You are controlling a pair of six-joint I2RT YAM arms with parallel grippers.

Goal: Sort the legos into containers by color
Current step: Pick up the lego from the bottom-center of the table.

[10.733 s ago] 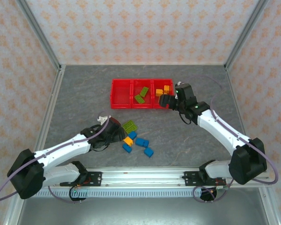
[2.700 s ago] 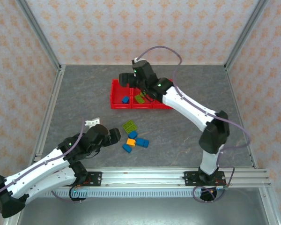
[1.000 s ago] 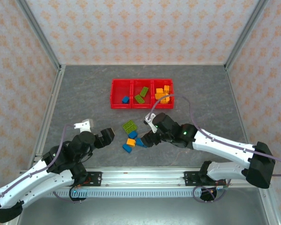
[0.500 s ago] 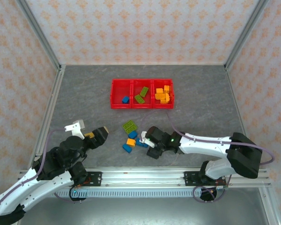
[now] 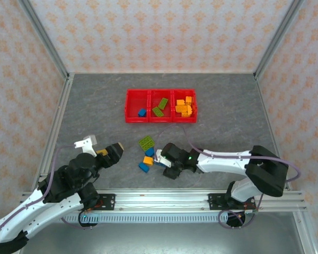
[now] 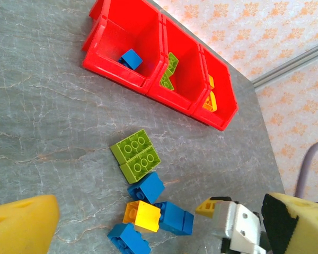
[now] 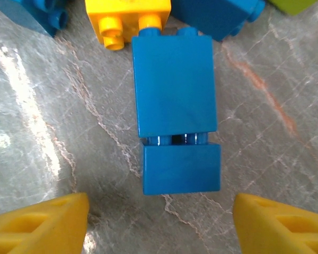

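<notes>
Where the arms don't cover it, table [image 5: 233,111] is a grey marbled slab with patterned walls [image 5: 159,37] on three sides and a rail [image 5: 164,197] at the near edge. Wide free floor to the right of the pile and between pile and tray.

Left arm [image 5: 69,177]: elbow cut off at the bottom-left corner, forearm angled up-right. Left gripper [image 5: 102,147] is well apart from the pile, jaws at full spread. In the wrist view the left pads [image 6: 21,225] sit in the lower corners, both cut by the frame.

Right arm [image 5: 225,161]: low, stretched leftward across the near table. Right gripper [image 5: 161,160] is down at the pile's right edge, its body hiding some bricks in the top view. Jaws partly spread, straddling blue brick [image 7: 175,90]. There's a gap on each side, and right pads [image 7: 40,222] are not touching it. A second blue block sits at its near end; can't tell if it's one brick or two.

Containers [image 5: 160,120]: red three-bin tray at far centre, well apart from both grippers. Left bin holds sorted blue brick [image 5: 141,112], middle sorted green bricks [image 5: 160,107], right sorted orange bricks [image 5: 184,107], count unclear.

Loose legos [image 5: 149,152]: lime plate [image 5: 146,142] is farthest. Orange brick [image 5: 147,160] is just beside the blue brick's stud end, cut by the top edge in the right wrist view.
</notes>
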